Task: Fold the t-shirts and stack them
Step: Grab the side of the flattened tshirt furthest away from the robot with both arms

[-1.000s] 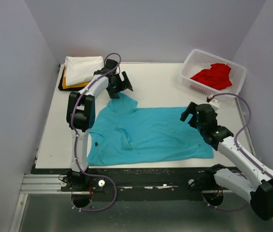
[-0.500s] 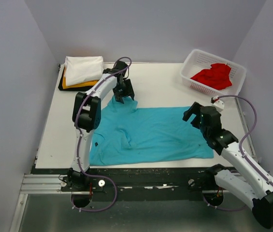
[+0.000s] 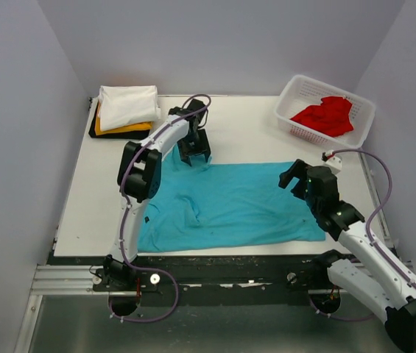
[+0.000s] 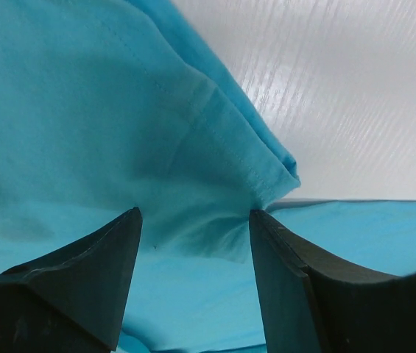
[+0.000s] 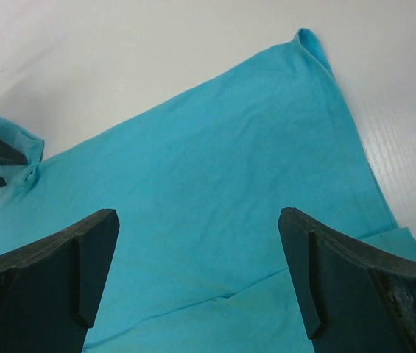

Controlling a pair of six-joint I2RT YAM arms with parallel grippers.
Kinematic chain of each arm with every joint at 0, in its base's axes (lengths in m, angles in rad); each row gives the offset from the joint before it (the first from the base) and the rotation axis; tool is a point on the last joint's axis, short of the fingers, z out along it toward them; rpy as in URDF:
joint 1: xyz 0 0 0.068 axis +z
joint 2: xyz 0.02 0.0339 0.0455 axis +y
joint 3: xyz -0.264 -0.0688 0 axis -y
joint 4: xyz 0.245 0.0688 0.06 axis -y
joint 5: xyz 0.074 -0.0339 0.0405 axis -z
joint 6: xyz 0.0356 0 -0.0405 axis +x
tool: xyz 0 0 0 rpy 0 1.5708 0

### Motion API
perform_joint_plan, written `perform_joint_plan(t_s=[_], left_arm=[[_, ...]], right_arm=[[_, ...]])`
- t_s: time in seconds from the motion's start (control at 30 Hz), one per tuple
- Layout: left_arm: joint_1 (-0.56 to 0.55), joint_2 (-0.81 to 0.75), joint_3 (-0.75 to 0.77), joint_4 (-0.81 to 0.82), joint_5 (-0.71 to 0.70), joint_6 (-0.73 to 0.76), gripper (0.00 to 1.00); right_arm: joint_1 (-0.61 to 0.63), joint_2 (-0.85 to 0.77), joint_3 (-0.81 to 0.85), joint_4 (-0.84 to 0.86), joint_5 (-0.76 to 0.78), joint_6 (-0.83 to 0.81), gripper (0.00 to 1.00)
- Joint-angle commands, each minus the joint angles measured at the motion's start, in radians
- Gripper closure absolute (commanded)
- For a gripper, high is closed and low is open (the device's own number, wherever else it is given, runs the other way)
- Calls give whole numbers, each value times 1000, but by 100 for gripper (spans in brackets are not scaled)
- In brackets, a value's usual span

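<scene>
Elbow bent, left claw (image 3: 195, 157) on t-shirt (image 3: 244, 202).

A white table (image 3: 244, 125) stood between plain lavender walls (image 3: 222, 44) under soft, even light. A metal rail (image 3: 60, 278) edged its near side, grey floor (image 3: 215, 334) below.

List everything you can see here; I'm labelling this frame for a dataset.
teal t-shirt: 1, teal-blue, spread out mid-table
red t-shirt: 1, red, crumpled in the basket
folded t-shirts: 3, white over yellow-orange over black, stacked at the far left corner
basket: 1, white lattice, far right corner
table: 1, white, under everything
left gripper: 1, black, fingers astride the teal t-shirt's far sleeve; unclear whether it grips
right gripper: 1, black, open, over the teal t-shirt's right end
</scene>
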Motion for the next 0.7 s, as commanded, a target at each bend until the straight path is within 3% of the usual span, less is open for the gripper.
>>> perform_joint_plan(t_s=[0.0, 0.13, 0.5, 0.67], left_arm=[[-18, 27, 25, -93, -60, -25, 38], [-18, -8, -43, -52, -59, -75, 42], [-19, 28, 25, -90, -60, -84, 73], [-18, 58, 84, -119, -55, -32, 71]], right_arm=[[-5, -27, -25, 12, -45, 0, 0], [-5, -48, -45, 32, -82, 2, 0], [-5, -67, -65, 54, -106, -4, 0], [-5, -32, -55, 57, -80, -6, 0]])
